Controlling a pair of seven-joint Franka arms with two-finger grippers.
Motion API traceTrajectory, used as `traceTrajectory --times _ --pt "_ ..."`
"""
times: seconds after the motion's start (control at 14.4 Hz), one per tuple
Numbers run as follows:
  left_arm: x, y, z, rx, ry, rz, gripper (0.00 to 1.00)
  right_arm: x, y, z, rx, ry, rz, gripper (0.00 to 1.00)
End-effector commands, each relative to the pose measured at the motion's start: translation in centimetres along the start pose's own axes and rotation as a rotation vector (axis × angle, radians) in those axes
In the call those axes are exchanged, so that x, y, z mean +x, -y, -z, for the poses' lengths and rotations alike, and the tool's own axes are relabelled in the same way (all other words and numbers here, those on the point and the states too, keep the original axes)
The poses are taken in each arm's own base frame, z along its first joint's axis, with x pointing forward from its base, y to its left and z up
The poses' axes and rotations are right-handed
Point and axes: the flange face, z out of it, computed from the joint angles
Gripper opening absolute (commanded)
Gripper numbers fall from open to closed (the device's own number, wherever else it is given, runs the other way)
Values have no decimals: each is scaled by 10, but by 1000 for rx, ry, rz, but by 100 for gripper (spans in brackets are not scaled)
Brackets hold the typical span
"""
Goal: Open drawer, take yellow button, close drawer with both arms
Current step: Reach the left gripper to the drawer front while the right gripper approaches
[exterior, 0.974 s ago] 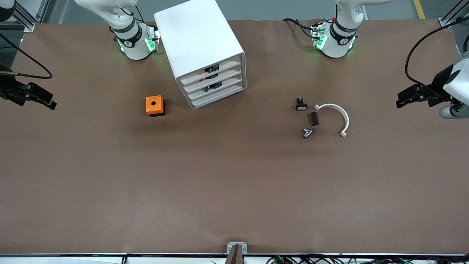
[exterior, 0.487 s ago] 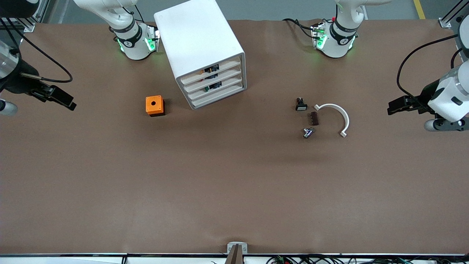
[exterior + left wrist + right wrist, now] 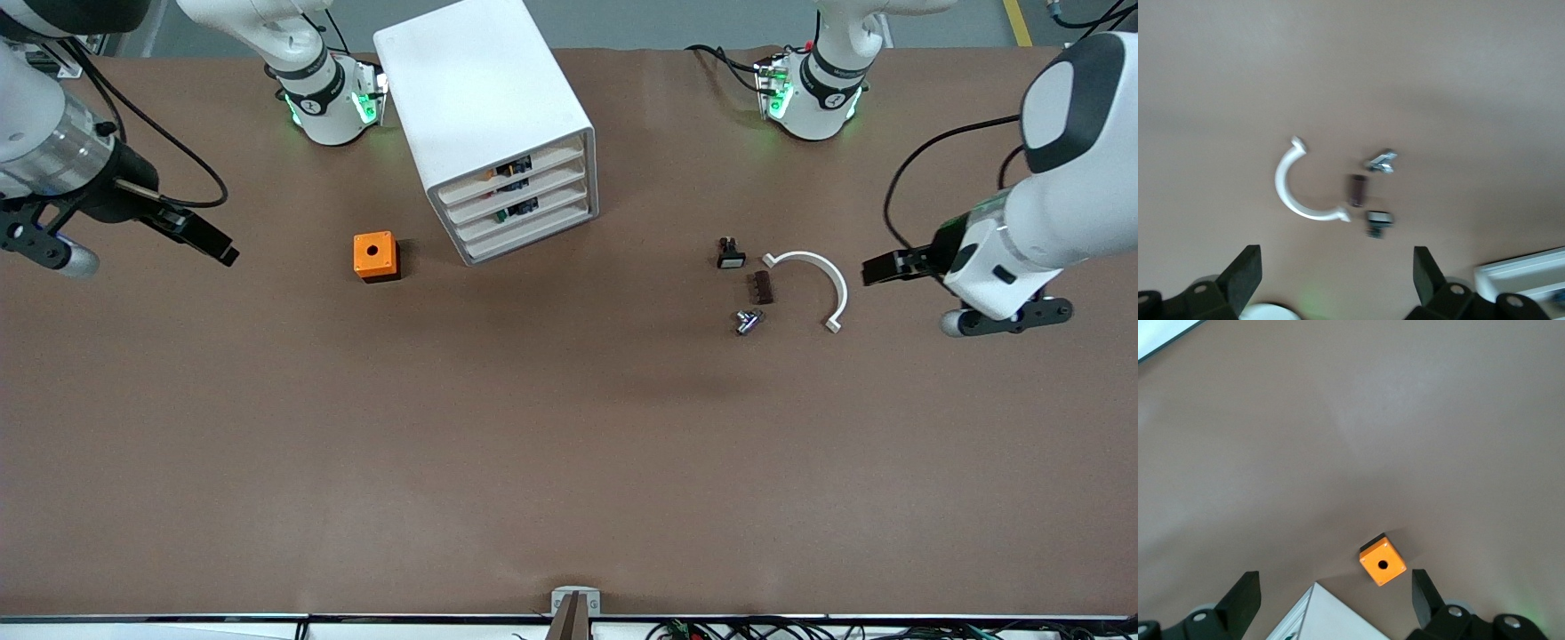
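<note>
My white cabinet (image 3: pixel 484 107) stands between my two bases; its top drawer (image 3: pixel 516 169) is shut, with a speck of orange, perhaps the button, showing at its front. No writing is legible on anything. My left gripper (image 3: pixel 876 269) hangs spread wide over bare table at three o'clock of the white half-ring clamp (image 3: pixel 822 284). My right gripper (image 3: pixel 213 244) hangs equally spread at nine o'clock of the orange cube (image 3: pixel 374 255).

Whole worktop (image 3: pixel 569 462) seen from a high front camera facing the arm bases. Left wrist view is aimed down at the white clip (image 3: pixel 1301 183), right wrist view at the orange cube (image 3: pixel 1383 559); both shared with front view
</note>
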Motion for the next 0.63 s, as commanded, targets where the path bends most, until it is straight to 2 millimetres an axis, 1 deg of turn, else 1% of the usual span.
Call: traceTrajectory --times 0.0,0.14,0.28,0.56 --pt "1 -31 3 -78 51 267 100 -12 12 -2 19 28 -72 100" --pt "0 -52 -1 -121 114 513 100 -20 22 -4 17 32 -99 100" --pt "-4 -73 -15 -104 156 668 100 -27 32 -6 14 36 -126 100" --pt "-4 -111 -65 -39 290 945 100 -49 56 -13 3 46 -192 100"
